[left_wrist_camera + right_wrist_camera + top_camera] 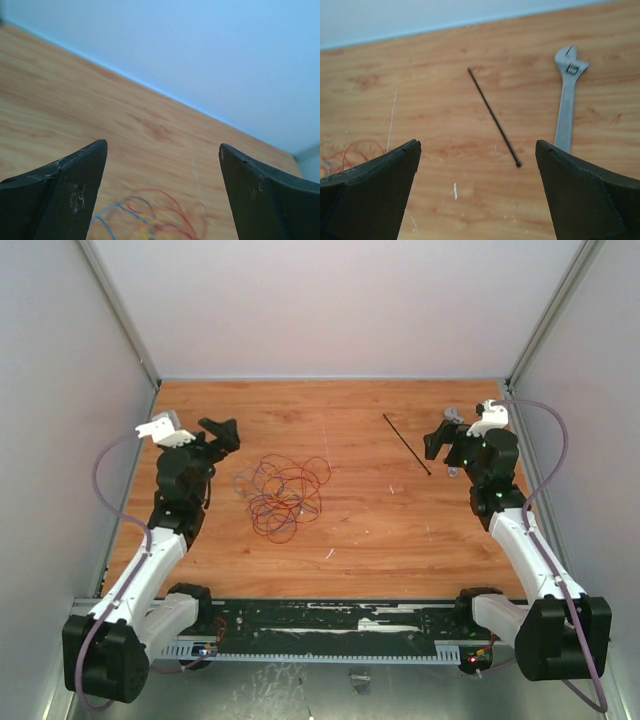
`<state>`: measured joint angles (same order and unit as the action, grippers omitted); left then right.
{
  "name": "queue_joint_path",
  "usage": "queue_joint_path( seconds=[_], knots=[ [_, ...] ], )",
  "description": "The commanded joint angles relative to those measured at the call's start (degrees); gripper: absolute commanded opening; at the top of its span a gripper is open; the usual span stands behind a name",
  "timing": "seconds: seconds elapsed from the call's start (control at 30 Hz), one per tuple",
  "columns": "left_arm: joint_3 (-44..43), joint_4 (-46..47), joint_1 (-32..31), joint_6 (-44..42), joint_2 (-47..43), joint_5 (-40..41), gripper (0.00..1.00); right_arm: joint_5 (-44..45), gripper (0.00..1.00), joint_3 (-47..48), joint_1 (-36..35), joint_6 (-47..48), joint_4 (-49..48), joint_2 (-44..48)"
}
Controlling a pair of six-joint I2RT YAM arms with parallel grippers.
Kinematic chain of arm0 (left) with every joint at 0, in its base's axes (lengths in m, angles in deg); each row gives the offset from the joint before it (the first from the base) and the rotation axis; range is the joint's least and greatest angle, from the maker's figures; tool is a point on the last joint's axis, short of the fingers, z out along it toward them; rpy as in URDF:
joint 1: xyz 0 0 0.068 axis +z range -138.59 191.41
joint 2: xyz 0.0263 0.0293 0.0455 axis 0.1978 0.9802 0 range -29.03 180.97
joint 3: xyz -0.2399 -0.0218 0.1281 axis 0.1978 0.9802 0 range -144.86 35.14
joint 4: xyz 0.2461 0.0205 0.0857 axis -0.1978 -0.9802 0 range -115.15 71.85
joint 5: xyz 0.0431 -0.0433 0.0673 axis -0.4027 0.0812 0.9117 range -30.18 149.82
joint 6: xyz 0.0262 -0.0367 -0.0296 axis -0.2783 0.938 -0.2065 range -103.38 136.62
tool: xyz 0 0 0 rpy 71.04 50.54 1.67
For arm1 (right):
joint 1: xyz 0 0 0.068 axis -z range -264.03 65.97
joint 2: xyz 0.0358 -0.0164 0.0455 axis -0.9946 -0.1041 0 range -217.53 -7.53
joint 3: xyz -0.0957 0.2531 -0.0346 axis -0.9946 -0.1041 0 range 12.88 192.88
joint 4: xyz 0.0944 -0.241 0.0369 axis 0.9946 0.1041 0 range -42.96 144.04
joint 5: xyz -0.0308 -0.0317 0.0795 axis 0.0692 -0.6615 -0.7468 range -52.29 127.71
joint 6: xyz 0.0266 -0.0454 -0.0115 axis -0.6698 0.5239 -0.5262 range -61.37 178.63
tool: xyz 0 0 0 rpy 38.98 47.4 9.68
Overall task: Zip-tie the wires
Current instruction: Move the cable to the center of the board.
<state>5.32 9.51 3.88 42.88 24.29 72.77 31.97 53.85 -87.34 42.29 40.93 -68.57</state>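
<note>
The loose tangle of thin red wires [285, 490] is lying on the wooden worktop [360, 530]; the thin black plastic zip tie [407, 444] is lying well to its right, near a silver metal wrench [565, 107]; the left pincer [220, 430] and right pincer [437, 438] are gaping wide, gripping nothing.

1. One tangle of the wires [283, 492], left of centre; its strands are too thin and looped to count singly.
2. One zip tie [493, 117], black and straight, right of centre.
3. One silver wrench [566, 102], to the right of the zip tie.
4. Two robot arms: the left arm [150, 560] and the right arm [525, 540].
5. Two lilac cables, one per arm: the left cable [97, 480] and the right cable [563, 445].
6. One wooden bench [380, 530].
</note>
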Motion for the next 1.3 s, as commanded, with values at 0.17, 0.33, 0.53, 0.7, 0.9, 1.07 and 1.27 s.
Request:
queue_joint_path(
  seconds=[0.17,0.33,0.53,0.7,0.9,1.07,1.27],
  knots=[
    [-1.4,-38.0,-14.2,15.4,-2.8,-5.1,0.98,-4.4,0.99,0.3,-0.9,-2.9,6.7,2.6],
    [1.7,-37.9,-23.7,20.2,-0.9,-4.5,0.98,-6.0,0.99,0.7,-1.0,-3.6,7.5,1.8],
    [5.1,-33.2,-31.3,25.3,2.8,-3.4,0.98,-6.4,0.99,0.4,-1.5,-4.5,7.9,2.3],
    [5.0,-28.8,-32.5,25.8,9.4,-2.0,0.98,-6.3,0.99,0.5,-1.4,-4.6,8.0,2.6],
    [1.3,-24.0,-32.3,22.9,18.6,1.0,0.98,-6.6,0.99,0.1,-1.5,-4.3,8.6,2.6],
    [-2.2,-21.9,-30.8,21.7,25.5,2.7,0.98,-7.9,0.99,0.1,-1.6,-4.1,9.6,2.5],
    [-7.4,-19.0,-22.6,19.8,35.8,2.4,0.98,-8.1,0.99,-0.5,-1.8,-4.7,9.9,2.4]
  ],
)
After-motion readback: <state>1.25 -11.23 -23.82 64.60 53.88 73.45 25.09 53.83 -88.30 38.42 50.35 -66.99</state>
